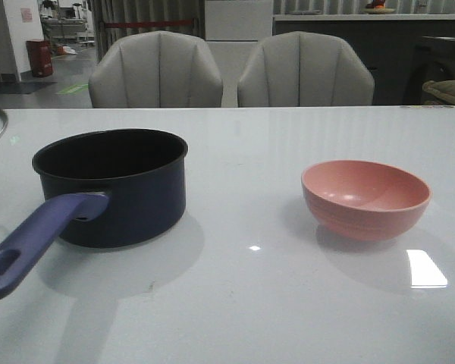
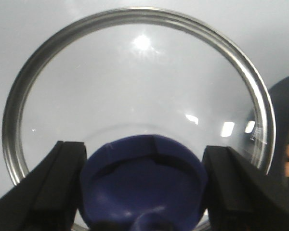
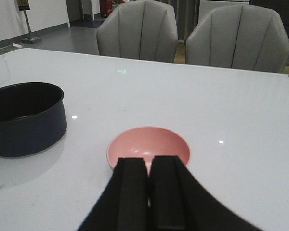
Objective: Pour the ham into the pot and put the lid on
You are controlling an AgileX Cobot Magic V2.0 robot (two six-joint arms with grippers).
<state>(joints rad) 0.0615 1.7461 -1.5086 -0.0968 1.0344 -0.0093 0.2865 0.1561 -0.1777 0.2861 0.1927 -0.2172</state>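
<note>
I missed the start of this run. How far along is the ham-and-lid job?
The pink bowl looks empty, so pouring seems done, and ham shows in the pot's dark inside. The left gripper brackets the lid's knob, fingers apart. The right gripper is shut, holding nothing. Left: cover the pot.

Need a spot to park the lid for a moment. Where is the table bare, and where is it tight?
The widest bare stretch lies between the pot and the pink bowl. The strip behind both, toward the chairs, is also bare, as is the near edge in front of the bowl. It is tight at the near left, where the pot's handle sticks out.
</note>
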